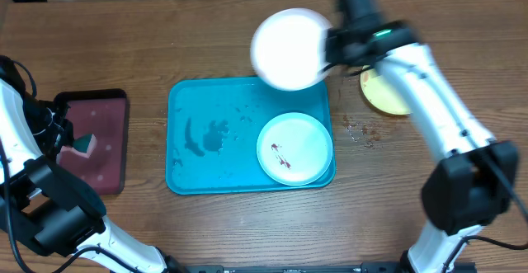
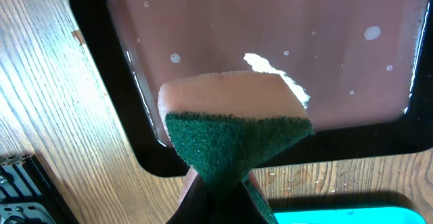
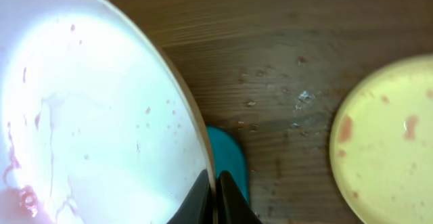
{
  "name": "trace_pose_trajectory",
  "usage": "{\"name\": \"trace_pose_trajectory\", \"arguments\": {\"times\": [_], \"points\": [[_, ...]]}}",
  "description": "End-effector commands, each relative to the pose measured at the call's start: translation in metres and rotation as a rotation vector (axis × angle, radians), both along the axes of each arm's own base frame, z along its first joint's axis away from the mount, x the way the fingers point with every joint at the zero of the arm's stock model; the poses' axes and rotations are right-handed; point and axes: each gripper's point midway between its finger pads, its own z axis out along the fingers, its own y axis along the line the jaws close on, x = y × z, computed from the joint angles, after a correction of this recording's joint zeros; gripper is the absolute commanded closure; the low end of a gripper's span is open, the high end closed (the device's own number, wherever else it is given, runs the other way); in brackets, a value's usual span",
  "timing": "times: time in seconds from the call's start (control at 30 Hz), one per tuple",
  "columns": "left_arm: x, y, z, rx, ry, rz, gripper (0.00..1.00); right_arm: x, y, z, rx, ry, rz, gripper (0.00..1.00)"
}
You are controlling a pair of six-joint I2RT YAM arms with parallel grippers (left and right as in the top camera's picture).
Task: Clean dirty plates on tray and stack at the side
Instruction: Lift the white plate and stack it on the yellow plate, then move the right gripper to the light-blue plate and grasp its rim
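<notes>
The left gripper (image 2: 216, 204) pinches a sponge (image 2: 233, 122) over the maroon tray (image 2: 101, 55). The right gripper (image 3: 215, 200) clamps the red-smeared white plate (image 3: 88, 116) near the yellow-green plate (image 3: 385, 136).

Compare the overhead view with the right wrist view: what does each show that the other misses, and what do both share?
Overhead only: the mint plate, smeared red, on the turquoise tray, and the maroon tray. Right wrist only: pink streaks inside the white plate and faint pink stains on the yellow plate. Both: the right gripper holding the white plate, the yellow plate, a tray corner, the wooden table.
</notes>
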Motion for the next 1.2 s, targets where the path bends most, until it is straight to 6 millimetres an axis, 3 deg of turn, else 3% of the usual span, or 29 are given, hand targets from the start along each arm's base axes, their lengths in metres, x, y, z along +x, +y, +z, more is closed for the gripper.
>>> {"name": "trace_pose_trajectory", "arguments": {"times": [0.0,0.1,0.2,0.33,0.47,0.53,0.6,0.77,0.87,0.93,1.0,1.17], "points": [[0.001,0.002,0.007,0.01,-0.019,-0.015,0.96,-0.008,-0.04,0.029,0.371,0.091,-0.091,0.96],[0.001,0.002,0.007,0.01,-0.019,-0.016,0.96,-0.019,-0.123,0.007,0.266,0.155,-0.309,0.96],[0.001,0.002,0.007,0.009,-0.019,-0.015,0.96,-0.047,-0.206,-0.025,0.112,0.23,-0.531,0.96],[0.001,0.002,0.007,0.01,-0.02,-0.016,0.96,-0.06,-0.236,-0.054,0.117,0.254,-0.609,0.96],[0.001,0.002,0.007,0.01,-0.019,-0.016,0.96,-0.059,-0.235,-0.085,0.12,0.248,-0.616,0.96],[0.001,0.002,0.007,0.01,-0.019,-0.016,0.96,-0.06,-0.23,-0.097,0.132,0.263,-0.621,0.85],[0.001,0.002,0.007,0.01,-0.02,-0.016,0.96,-0.06,-0.219,-0.109,0.127,0.276,-0.563,0.45],[0.003,0.003,0.007,0.015,-0.026,-0.016,0.96,-0.054,-0.173,-0.108,0.178,0.266,-0.327,0.4],[0.003,0.003,0.007,0.014,-0.026,-0.016,0.96,-0.054,-0.119,-0.099,0.263,0.244,-0.099,0.37],[0.002,0.002,0.007,0.014,-0.025,-0.016,0.96,-0.061,-0.064,-0.094,0.27,0.246,0.092,0.37],[0.003,0.002,0.007,0.014,-0.025,-0.017,0.96,-0.066,-0.026,-0.094,0.235,0.23,0.228,0.35],[0.003,0.003,0.007,0.015,-0.025,-0.017,0.96,-0.083,0.038,-0.103,0.081,0.23,0.39,0.35]]}}
